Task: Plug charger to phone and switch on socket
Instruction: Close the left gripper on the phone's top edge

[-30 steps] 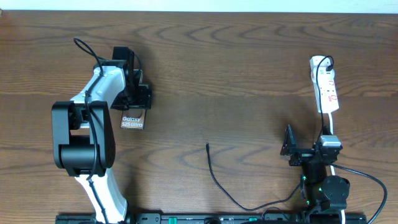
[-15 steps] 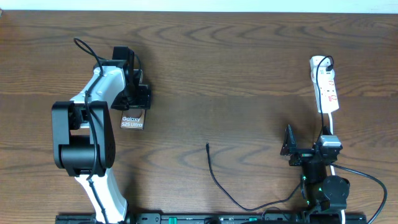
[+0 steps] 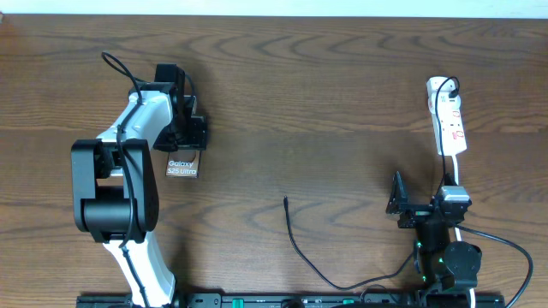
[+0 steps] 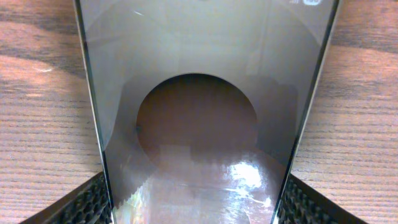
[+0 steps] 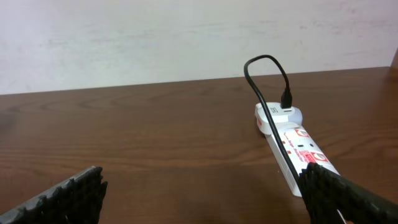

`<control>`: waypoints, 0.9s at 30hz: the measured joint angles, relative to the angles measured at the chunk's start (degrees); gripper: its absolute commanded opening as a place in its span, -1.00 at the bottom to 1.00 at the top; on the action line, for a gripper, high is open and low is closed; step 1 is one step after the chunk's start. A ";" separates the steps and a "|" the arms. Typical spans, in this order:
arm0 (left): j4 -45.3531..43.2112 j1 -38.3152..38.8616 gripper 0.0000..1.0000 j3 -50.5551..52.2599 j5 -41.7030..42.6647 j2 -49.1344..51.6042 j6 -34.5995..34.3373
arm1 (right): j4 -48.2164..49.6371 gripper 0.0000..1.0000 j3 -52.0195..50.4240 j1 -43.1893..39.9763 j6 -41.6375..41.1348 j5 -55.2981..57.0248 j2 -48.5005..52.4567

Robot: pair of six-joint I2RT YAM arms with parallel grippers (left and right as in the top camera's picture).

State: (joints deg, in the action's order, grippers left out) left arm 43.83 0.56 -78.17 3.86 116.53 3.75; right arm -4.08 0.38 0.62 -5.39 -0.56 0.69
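Seeing our left gripper (image 3: 187, 144) straddling the phone (image 3: 181, 168) upper left, can't tell if it's clamped yet; right gripper (image 5: 202, 186) spread wide, holding nothing.

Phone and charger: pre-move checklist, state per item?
1. Phone between left gripper fingers: ok.
2. Left grip firm on phone: cannot tell.
3. Right gripper open, empty: ok.
4. Charger tip in phone: not ok; it lies loose on the table, apart from both grippers.
5. Black cable seated in socket: ok, by the right wrist view.
6. Socket switch on: cannot tell.
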 measured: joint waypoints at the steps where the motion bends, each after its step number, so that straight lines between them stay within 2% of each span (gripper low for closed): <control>1: 0.00 0.00 0.41 0.00 0.02 0.00 -0.02 | 0.02 0.99 0.00 0.00 0.00 0.00 0.00; 12: 0.00 0.00 0.36 0.00 0.02 0.00 -0.04 | 0.02 0.99 0.00 0.00 0.00 0.00 0.00; 17: 0.00 0.00 0.25 0.00 0.02 0.00 -0.04 | 0.02 0.99 0.00 0.00 0.00 0.00 0.00; 25: 0.00 0.00 0.03 0.00 0.02 0.00 -0.04 | 0.02 0.99 0.00 0.00 0.00 0.00 0.00; 27: -0.02 0.00 -0.17 0.00 0.02 0.00 -0.04 | 0.02 0.98 0.00 0.00 0.00 0.00 0.00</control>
State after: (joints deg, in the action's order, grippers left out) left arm 43.81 0.56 -78.17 3.88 116.53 3.70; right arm -4.05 0.38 0.62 -5.39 -0.56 0.69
